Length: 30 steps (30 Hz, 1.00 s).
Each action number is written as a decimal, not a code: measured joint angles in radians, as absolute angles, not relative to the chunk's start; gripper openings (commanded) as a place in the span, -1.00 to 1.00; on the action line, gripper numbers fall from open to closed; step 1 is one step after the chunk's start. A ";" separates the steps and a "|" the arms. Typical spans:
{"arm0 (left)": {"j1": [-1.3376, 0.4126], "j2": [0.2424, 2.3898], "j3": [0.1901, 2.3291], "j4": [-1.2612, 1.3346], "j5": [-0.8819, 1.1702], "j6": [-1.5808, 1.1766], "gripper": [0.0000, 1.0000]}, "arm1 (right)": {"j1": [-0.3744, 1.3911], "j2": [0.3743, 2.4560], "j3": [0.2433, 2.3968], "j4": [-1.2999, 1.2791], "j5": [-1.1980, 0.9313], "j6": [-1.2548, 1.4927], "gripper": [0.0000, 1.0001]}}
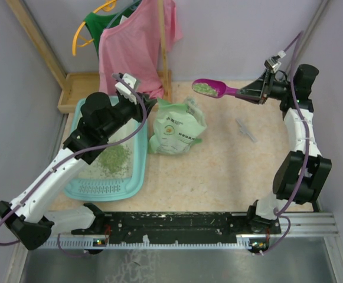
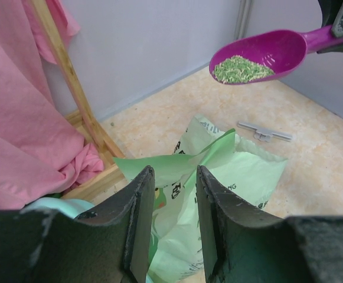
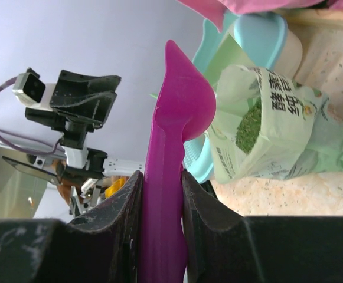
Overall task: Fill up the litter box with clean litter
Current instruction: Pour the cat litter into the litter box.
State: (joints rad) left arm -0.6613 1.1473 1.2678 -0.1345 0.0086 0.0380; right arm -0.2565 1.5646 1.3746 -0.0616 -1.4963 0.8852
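Clamps the right jaws on the handle of the magenta scoop [image 1: 219,89], with its bowl of clean litter [image 2: 241,68] in the air over the far desk [image 1: 230,171], beyond the pale green bag [image 1: 177,127]. Holds the left jaws parted at the bag's open rim, contact there impossible to tell. Finds the litter box [image 1: 137,171] on the desk's left side, just beside the bag, a thin patch of green granules on its whitish base, grille strip at the near end
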 measured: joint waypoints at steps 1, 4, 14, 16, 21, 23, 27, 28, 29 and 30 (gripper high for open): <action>-0.661 1.143 1.265 -0.134 0.008 0.038 -0.18 | -0.254 1.565 1.374 0.007 -1.498 0.941 -1.00; -0.661 1.135 1.259 -0.134 0.005 0.038 -0.18 | -0.239 1.565 1.370 0.205 -1.507 1.098 -1.00; -0.661 1.122 1.257 -0.134 -0.017 0.044 -0.19 | -0.127 1.614 1.410 0.396 -1.519 1.277 -1.00; -0.661 1.118 1.253 -0.134 -0.023 0.045 -0.19 | -0.107 1.625 1.426 0.398 -1.519 1.284 -1.00; -0.661 1.088 1.236 -0.134 -0.044 0.046 -0.19 | -0.067 1.652 1.476 0.397 -1.520 1.284 -1.00; -0.661 1.076 1.235 -0.134 -0.053 0.048 -0.19 | -0.055 1.673 1.502 0.397 -1.519 1.284 -1.00; -0.661 1.060 1.235 -0.134 -0.068 0.049 -0.19 | -0.015 1.720 1.538 0.393 -1.516 1.283 -1.00; -0.661 1.057 1.235 -0.134 -0.072 0.048 -0.19 | -0.002 1.731 1.547 0.392 -1.517 1.283 -1.00; -0.661 1.053 1.235 -0.135 -0.077 0.048 -0.19 | 0.011 1.742 1.555 0.392 -1.516 1.284 -1.00; -0.661 1.050 1.234 -0.135 -0.080 0.048 -0.20 | 0.026 1.754 1.562 0.391 -1.515 1.283 -1.00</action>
